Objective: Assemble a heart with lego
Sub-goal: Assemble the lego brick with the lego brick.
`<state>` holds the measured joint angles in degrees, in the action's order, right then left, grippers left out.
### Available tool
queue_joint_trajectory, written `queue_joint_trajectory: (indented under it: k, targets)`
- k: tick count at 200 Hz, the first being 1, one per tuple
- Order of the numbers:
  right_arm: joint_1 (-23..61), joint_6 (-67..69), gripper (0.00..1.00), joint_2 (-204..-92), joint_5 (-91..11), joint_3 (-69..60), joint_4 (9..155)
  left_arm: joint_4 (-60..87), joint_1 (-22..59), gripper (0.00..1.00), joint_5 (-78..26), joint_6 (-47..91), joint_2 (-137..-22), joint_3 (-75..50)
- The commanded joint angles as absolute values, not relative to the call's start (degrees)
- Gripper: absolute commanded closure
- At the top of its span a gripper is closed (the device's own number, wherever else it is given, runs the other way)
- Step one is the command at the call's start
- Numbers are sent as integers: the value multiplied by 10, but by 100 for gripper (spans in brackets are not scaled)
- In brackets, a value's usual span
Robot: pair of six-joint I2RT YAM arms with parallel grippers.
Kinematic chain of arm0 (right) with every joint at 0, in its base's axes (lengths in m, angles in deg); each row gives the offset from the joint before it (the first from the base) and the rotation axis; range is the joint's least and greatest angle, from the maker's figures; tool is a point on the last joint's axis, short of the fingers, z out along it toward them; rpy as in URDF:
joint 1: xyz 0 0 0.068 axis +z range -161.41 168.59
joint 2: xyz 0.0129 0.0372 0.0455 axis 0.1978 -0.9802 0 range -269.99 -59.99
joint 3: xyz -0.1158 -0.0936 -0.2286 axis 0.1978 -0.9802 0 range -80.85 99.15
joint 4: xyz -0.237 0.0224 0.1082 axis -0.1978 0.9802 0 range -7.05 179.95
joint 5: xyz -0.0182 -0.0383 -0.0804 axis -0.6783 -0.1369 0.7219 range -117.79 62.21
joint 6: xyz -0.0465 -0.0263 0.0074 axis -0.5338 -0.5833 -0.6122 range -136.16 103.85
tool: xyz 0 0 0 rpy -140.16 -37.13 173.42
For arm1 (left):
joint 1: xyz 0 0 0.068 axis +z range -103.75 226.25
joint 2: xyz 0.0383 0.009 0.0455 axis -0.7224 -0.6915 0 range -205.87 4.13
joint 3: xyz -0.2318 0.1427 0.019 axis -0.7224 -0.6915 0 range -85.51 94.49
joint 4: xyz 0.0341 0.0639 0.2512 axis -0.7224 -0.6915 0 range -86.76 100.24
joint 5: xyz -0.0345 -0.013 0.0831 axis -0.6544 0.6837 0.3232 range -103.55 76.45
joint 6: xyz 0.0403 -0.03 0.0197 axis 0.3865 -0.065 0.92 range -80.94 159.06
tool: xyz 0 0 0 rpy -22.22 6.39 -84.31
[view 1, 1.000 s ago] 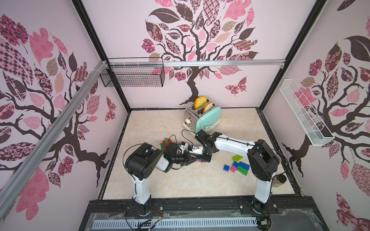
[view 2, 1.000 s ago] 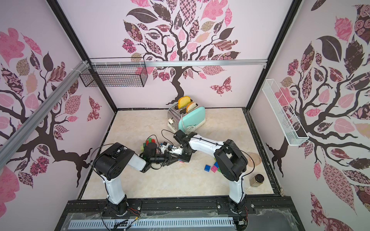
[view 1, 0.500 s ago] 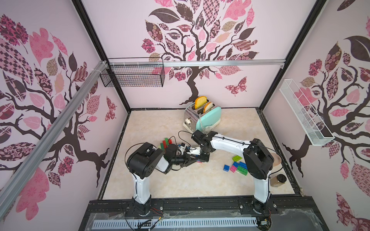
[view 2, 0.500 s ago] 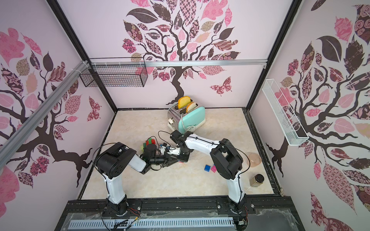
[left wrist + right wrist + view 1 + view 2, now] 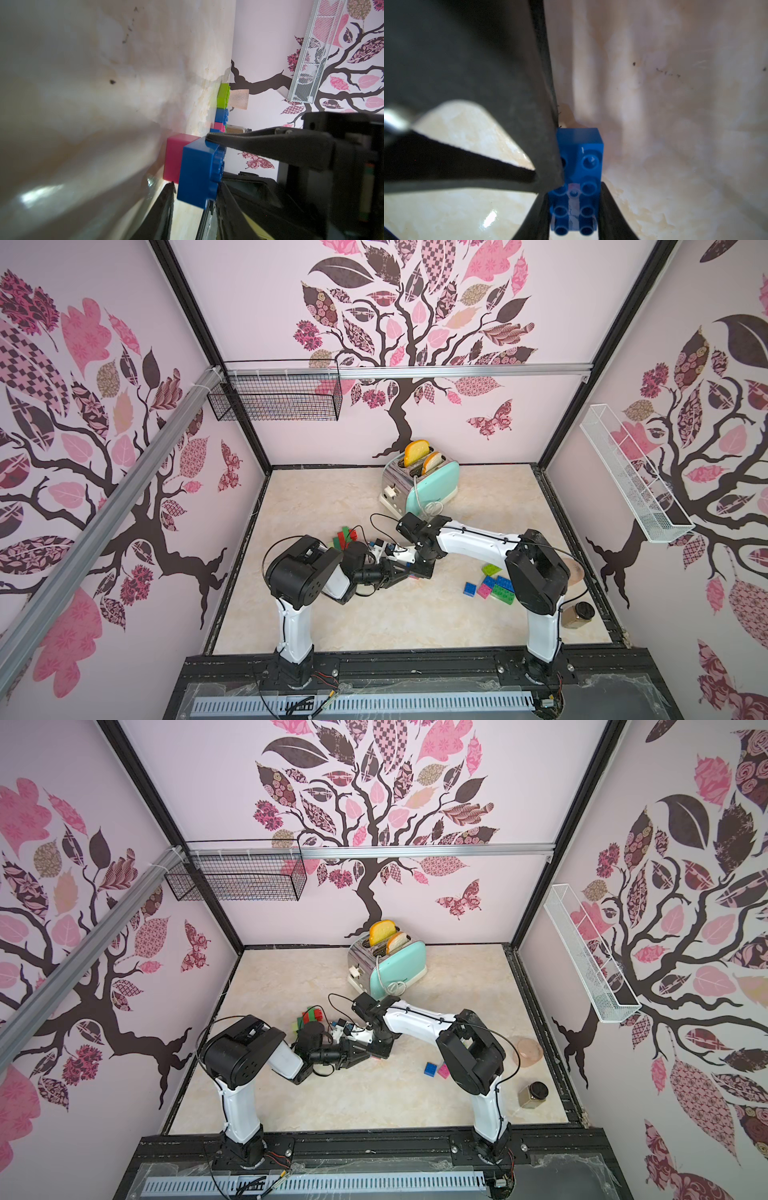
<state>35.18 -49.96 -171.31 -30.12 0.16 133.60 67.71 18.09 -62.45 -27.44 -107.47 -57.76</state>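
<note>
My 2 pincers meet low over the middle of the pale marbled surface (image 5: 374,622). Behind them stands a mint and chrome toaster (image 5: 424,485) with 2 bread slices upright in its slots. Some red and green bricks (image 5: 345,536) lie just behind my left wrist. Well off to my right is a loose cluster of bricks (image 5: 494,587), lime, blue, pink and green. In a top view my right elbow (image 5: 469,1052) hides most of it. A jar (image 5: 577,615) sits farther right.

My left arm rises from the front rail, folds at the elbow and reaches low toward the centre. My right arm reaches across and bends down at the wrist.

My right pincer (image 5: 574,199) is clenched across the width of a glossy blue brick (image 5: 580,139), 2 by 4 studs facing up. It sits on a pink brick (image 5: 176,155) that rests against the surface. My left pincer (image 5: 196,184) straddles the end of that stack, with 1 finger lying over the studs. Whether it grips I cannot tell.
</note>
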Motion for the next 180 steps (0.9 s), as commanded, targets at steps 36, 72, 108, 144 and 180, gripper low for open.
queue_joint_trajectory:
  k: [36,72,108,144,180]
  targets:
    - [339,-456,59,-1692,-338,-35,1280,640,184,39,-624,-259,-1051,-576]
    - [314,-434,35,-1634,-365,-47,1251,639,186,31,-625,-259,-1040,-576]
    - [288,-406,19,-1595,-377,-50,1253,640,187,30,-629,-260,-1034,-576]
    - [249,-334,7,-1558,-363,-70,1258,627,189,25,-630,-255,-1019,-579]
    - [191,-184,7,-1522,-299,-118,1299,620,193,22,-632,-250,-1013,-580]
